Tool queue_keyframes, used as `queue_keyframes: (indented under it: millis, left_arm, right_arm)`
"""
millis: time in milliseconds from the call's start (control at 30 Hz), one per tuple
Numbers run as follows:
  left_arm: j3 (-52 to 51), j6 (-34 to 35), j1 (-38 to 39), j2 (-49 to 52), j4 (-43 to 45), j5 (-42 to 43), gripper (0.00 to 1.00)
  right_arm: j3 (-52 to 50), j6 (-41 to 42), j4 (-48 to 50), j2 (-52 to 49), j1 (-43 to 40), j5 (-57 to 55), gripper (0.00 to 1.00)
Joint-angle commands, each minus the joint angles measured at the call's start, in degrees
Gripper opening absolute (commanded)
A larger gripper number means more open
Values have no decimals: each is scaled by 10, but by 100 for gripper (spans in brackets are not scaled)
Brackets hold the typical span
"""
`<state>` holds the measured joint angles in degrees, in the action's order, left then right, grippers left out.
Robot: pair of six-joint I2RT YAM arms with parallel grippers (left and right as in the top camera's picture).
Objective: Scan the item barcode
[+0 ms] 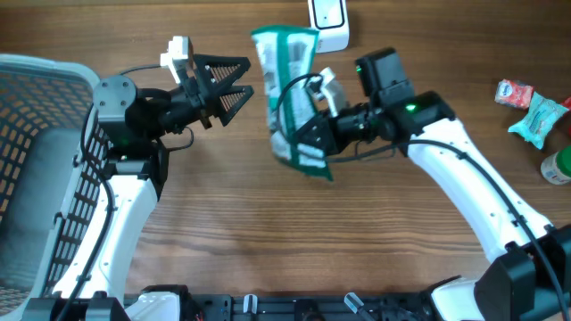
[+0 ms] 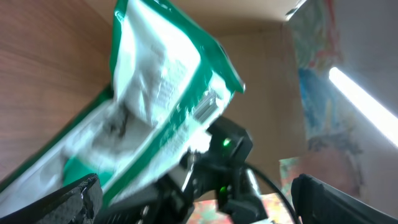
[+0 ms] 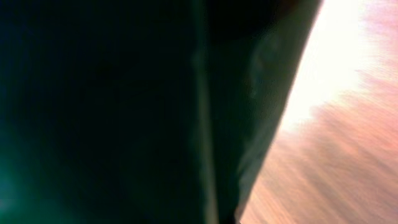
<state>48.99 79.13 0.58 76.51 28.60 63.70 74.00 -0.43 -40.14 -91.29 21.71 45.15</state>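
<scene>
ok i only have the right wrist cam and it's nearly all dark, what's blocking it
observer: the green and white plastic bag; the right gripper is shut on one end of it.
operator: is the left gripper on it too
observer: no, the left gripper is open, beside the bag, not touching.
operator: where's the scanner
observer: a white box, possibly the scanner, sits at the top of the overhead view, by the bag's other end.

packet (image 1: 285, 71) | green-white, crinkled | lifted, tilted, above table (image 1: 268, 241) centre
</scene>
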Motion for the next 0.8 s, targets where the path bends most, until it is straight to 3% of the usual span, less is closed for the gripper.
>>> queue_keyframes:
  millis: [0,133,233,367,533,767]
  left_arm:
    - [1,-161,2,-4,-37,5,100]
    - [1,-253,2,-24,-135,-32,99]
    - [1,-322,2,-69,-244,-103,99]
    - [1,-391,13,-172,-414,-268,99]
    - [1,-398,53,-311,-548,-462,100]
    - [1,-397,57,-385,-639,-494,100]
  right_arm:
    - [5,4,24,12,-16,-200,5]
    - [5,-61,120,4,-13,-482,5]
    - [5,-120,184,-15,-13,-590,4]
    - [7,-228,278,-95,-13,-675,4]
    - [33,-296,368,-209,-32,-738,4]
    - [109,-315,398,-311,-63,-734,4]
